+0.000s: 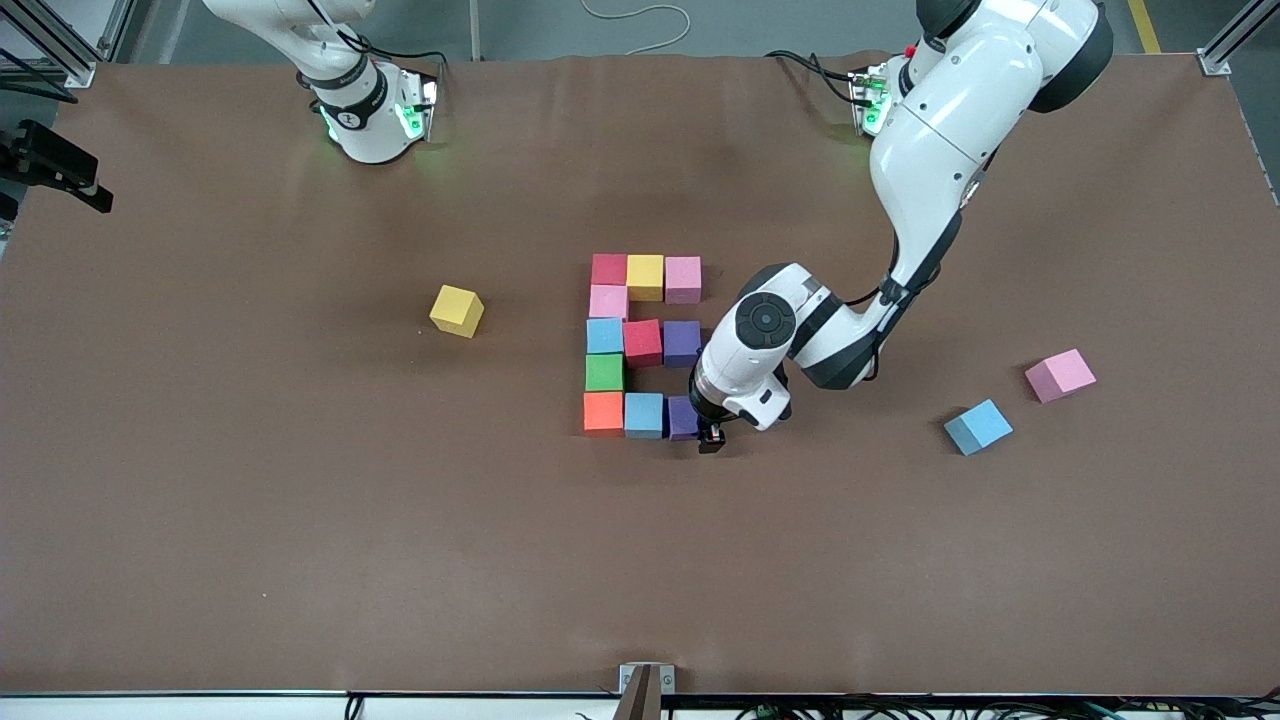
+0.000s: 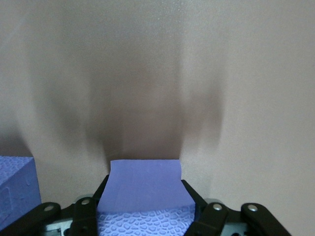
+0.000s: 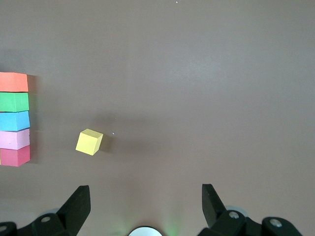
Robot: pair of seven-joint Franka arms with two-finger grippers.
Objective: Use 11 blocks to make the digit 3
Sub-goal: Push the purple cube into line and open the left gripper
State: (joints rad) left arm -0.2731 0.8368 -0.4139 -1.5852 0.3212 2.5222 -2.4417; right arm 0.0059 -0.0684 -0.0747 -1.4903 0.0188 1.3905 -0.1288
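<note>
- I watched my left hand (image 1: 711, 437) clamped on the purple block (image 1: 682, 417), at the desk's (image 1: 300, 500) colored figure.
- My right hand (image 3: 145, 199) waited, fingers apart, above a yellow block (image 3: 89, 142).

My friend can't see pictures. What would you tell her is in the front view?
The left gripper is shut on a purple block, setting it beside a blue block to finish a figure of colored blocks on the brown table. Yellow, pink and blue blocks lie loose.
</note>
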